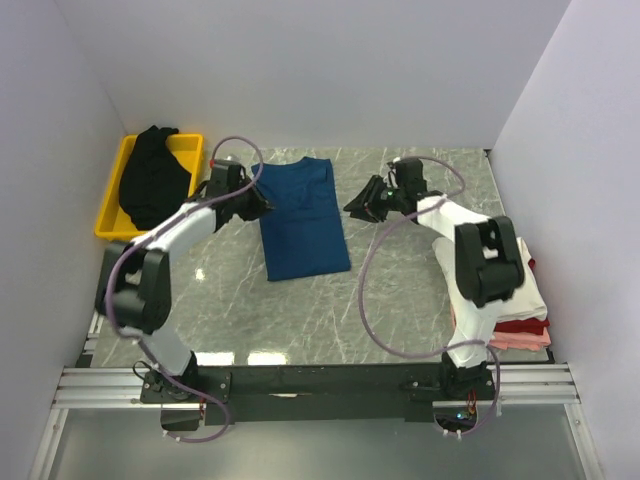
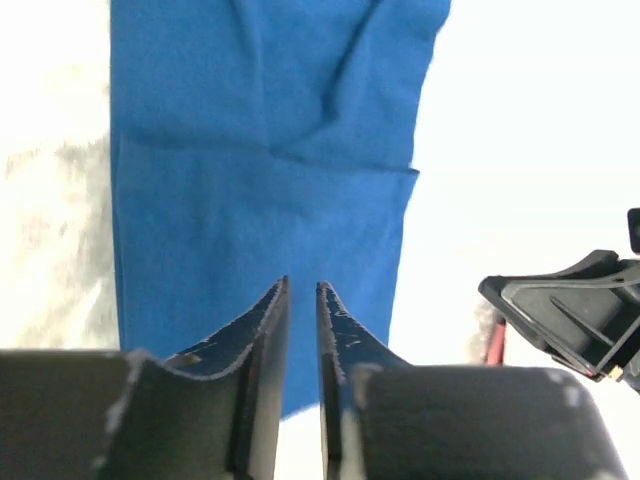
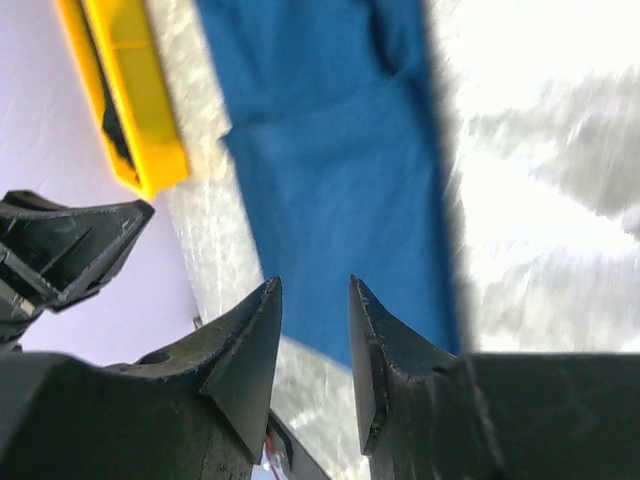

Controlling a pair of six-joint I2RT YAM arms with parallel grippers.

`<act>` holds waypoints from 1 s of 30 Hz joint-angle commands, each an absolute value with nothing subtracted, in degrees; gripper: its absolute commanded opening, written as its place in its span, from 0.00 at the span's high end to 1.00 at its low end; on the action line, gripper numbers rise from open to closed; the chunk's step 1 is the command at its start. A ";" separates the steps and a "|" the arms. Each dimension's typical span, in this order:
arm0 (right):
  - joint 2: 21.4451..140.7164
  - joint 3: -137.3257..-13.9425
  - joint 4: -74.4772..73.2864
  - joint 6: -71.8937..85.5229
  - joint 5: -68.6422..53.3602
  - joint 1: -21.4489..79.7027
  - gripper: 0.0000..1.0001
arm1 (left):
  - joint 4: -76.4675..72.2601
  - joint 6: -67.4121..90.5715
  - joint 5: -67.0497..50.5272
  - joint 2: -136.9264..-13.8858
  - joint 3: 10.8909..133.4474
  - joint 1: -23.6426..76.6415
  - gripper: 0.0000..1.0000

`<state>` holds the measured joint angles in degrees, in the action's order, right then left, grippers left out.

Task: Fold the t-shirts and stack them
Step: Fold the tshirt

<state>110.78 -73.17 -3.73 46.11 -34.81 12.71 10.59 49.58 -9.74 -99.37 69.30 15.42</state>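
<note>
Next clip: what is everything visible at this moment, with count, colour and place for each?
blue t-shirt: 1, dark blue, folded lengthwise, middle of the table
black t-shirt: 1, black, bunched in the tray
tray: 1, yellow, far left corner
folded t-shirt stack: 1 pile, white on top, red and pink below, right table edge, partly hidden by the right arm
table: 1, grey marble pattern
cables: 2, pale lilac, one looping off each arm
left hand: 1, black, at the blue t-shirt's left edge, fingers nearly together, empty
right hand: 1, black, just right of the blue t-shirt, slightly open, empty
</note>
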 commanded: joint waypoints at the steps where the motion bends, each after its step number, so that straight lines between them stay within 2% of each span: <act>1: 103.72 -66.82 -2.73 43.25 -31.30 12.92 0.60 | 9.32 54.13 -7.39 -91.52 61.91 16.78 0.77; 5: 99.15 -56.28 -0.09 42.45 -30.06 14.94 0.59 | 6.07 56.77 -7.56 -84.56 52.75 18.54 0.74; 11: 95.10 -49.06 -0.09 39.73 -23.12 18.80 0.59 | 5.98 57.92 -4.85 -78.49 44.04 22.23 0.71; 17: 94.83 -45.97 1.74 39.29 -21.45 19.51 0.55 | 3.87 60.29 -3.43 -74.27 36.31 22.68 0.58; 30: 97.38 -45.97 2.55 39.90 -19.52 23.64 0.55 | -1.04 61.08 -3.08 -77.43 32.08 22.68 0.57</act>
